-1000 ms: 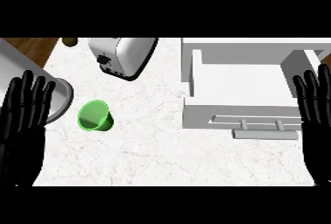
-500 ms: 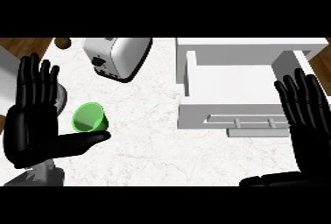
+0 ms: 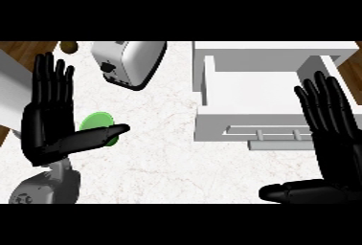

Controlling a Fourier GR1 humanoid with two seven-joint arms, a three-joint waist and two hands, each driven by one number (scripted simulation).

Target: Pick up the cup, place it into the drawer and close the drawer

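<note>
The cup [image 3: 97, 123] sits near the counter's [image 3: 176, 158] left edge, partly hidden behind the left hand [image 3: 50, 125], whose fingers are straight and released, thumb crossing the cup. The right hand [image 3: 332, 139], also open, hovers by the drawer [image 3: 247, 91], well apart; left is nearer.

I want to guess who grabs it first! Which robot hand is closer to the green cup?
Left. The left robot hand is right beside the green cup, thumb across it. The right robot hand is far across the counter, by the drawer.
</note>
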